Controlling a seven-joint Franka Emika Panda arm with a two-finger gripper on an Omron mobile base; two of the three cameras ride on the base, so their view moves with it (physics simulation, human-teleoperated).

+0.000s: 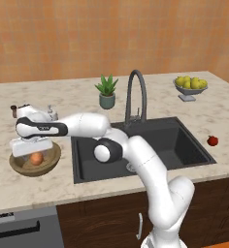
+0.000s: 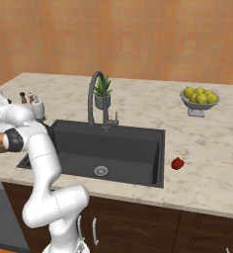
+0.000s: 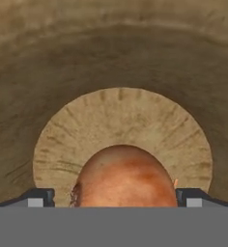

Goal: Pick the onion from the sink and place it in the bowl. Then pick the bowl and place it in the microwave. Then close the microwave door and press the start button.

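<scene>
Hanging low over the wide, shallow, light-brown wooden bowl (image 1: 35, 162), the two-finger gripper (image 1: 35, 151) is seen with its jaws spread wide, one dark tip well out on each side of the small round orange-tan onion (image 3: 124, 177); no contact between tips and onion can be made out, so nothing is judged to be held; the onion lies between and just below the jaws, resting on the bowl's flat pale floor, where the curved wall would keep it from rolling; the first placement is judged done; the bowl sits on the marbled counter (image 1: 136, 92) directly under the jaws, beside the matte black rectangular sink (image 1: 150, 145); a lift clear of the thick rim is likely needed before the bowl itself can be gripped.
</scene>
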